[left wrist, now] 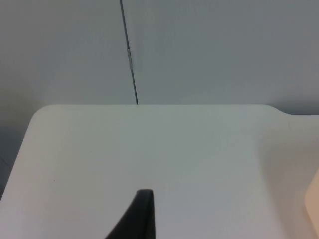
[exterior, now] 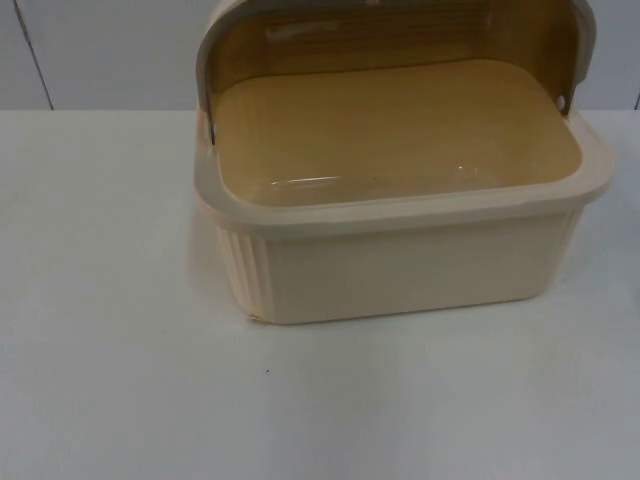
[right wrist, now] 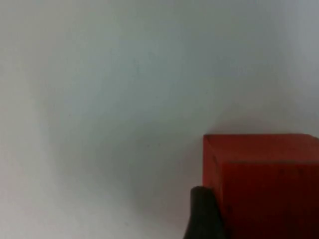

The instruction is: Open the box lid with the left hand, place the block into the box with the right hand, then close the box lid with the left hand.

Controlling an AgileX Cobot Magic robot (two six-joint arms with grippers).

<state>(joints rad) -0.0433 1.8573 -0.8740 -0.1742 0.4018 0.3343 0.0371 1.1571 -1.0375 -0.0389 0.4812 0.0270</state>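
The left claw [left wrist: 144, 214] hangs over bare white surface [left wrist: 149, 149] near that surface's far edge, with one black fingertip [left wrist: 142, 209] pointing toward a rounded far corner and the grey wall [left wrist: 199, 50] behind it; whether this claw is released or clenched cannot be told from the one fingertip. A dark vertical seam [left wrist: 130, 55] runs down the wall to the surface's far edge. A sliver of the cream box [left wrist: 313, 199] shows beside this claw, apart from the fingertip. From the top view, the box [exterior: 400, 265] sits on the white surface [exterior: 120, 380] close to the far edge, next to the wall, roughly midway between the side edges. Its front wall is ribbed near the corners and it has a broad pale rim. The lid [exterior: 400, 40] stands raised at the back of the box, tinted amber and see-through, with a pale frame, hinged at both ends of the rim. The inside of the box looks yellowish. The right claw [right wrist: 209, 219] is over plain white surface, and a black fingertip [right wrist: 202, 211] presses against the side of a red block [right wrist: 264, 184]; the claw is grasping the block, which lies well outside the box.
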